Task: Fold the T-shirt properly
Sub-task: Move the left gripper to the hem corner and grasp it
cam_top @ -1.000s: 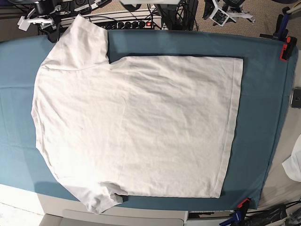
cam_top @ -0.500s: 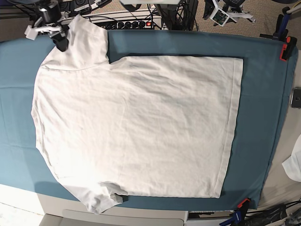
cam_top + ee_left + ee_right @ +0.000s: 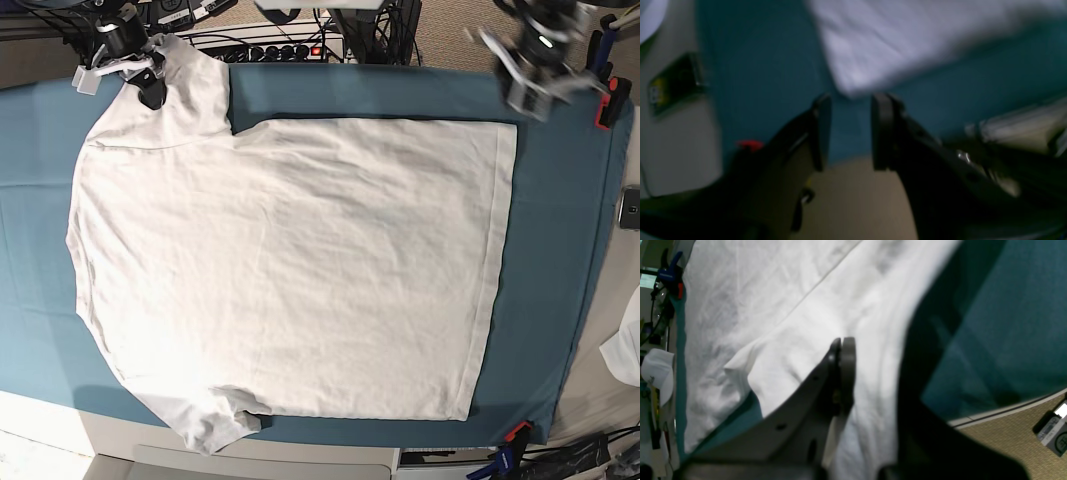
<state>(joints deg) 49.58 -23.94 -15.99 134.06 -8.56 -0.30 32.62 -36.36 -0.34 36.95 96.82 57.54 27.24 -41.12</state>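
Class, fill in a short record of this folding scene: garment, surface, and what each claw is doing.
Garment: white T-shirt, spread flat, unfolded
Surface: teal cloth under it
Right claw: shut, over the shirt's sleeve; whether it pinches fabric is unclear
Left claw: open, holding nothing, above the teal cloth just off a hem corner of the shirt
Extras: clamps on the cloth's edge; small white scrap off to the side

T-shirt point(image 3: 290, 270): spread flat on the cloth point(image 3: 560, 250) covering the surface, filling the frame's centre; hem toward the right, sleeves at upper left and lower left. Right gripper point(image 3: 150, 92): upper left, on the upper sleeve. Left gripper point(image 3: 535, 95): upper right, above the hem corner.
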